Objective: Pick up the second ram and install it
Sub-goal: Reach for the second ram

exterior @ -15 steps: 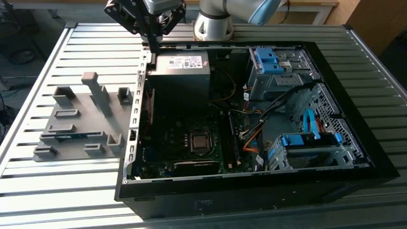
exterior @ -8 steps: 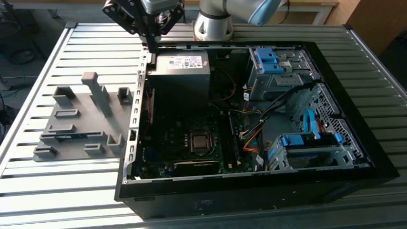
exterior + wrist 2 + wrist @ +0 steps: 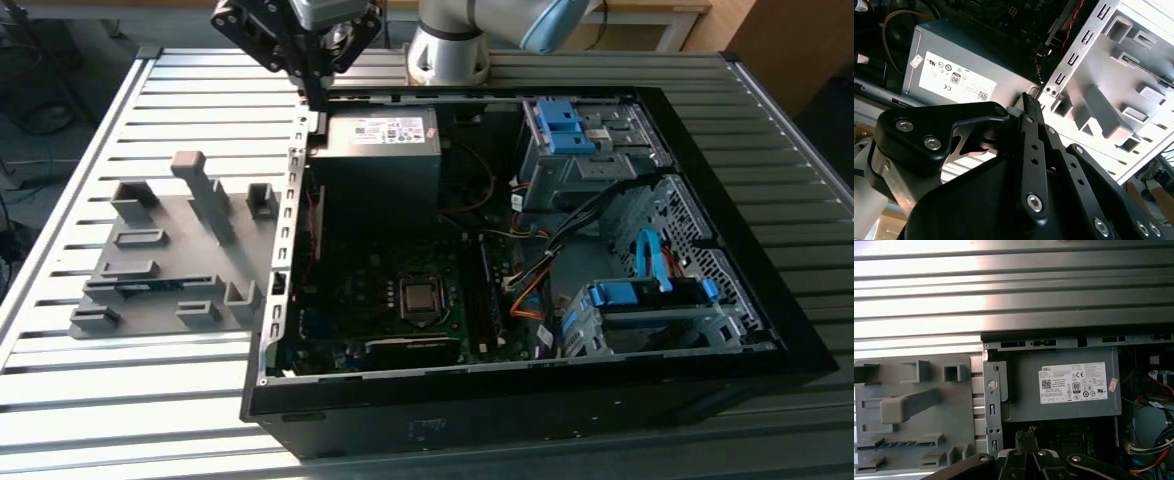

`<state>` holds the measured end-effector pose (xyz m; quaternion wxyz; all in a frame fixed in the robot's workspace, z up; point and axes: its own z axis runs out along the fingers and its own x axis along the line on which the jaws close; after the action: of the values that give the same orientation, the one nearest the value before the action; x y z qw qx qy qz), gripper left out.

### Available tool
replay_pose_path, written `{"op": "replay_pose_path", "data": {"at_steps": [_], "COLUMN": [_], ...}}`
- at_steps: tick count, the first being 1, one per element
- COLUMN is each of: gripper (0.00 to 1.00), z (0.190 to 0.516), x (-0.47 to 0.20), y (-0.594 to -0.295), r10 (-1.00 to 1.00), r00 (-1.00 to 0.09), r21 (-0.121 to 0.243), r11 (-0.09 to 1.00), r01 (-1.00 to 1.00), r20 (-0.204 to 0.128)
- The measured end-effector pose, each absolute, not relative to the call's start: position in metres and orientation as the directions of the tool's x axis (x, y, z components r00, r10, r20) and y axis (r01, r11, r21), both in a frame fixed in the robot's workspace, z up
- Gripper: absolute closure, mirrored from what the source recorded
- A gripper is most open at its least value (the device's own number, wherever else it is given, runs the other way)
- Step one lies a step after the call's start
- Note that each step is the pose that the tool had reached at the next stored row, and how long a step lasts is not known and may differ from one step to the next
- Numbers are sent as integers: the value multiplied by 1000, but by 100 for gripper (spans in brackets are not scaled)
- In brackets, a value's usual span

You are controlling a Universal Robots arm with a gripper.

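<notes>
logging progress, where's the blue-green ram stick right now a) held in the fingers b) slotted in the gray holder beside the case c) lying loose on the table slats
b: the ram stick sits in a slot of the gray holder, while the gripper hangs apart from it over the case edge by the power supply.

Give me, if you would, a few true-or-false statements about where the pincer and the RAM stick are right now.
1. The pincer is gripping the second ram. False: the pincer is shut on nothing, and the ram sits in the gray holder.
2. The pincer hangs near the case corner by the power supply. True.
3. The computer case is open, with the motherboard exposed. True.
4. The gray holder lies on the exterior view's right of the case. False: it lies on the left.
</notes>
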<state>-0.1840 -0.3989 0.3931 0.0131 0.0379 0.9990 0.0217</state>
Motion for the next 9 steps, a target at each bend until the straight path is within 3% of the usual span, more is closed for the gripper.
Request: {"op": "replay_pose_path", "data": {"at_steps": [9], "gripper": [89], "z": [393], "x": [-188], "y": [-399], "r10": [76], "r00": [-997], "r21": [44], "r11": [996], "r01": [75], "r20": [-24]}}
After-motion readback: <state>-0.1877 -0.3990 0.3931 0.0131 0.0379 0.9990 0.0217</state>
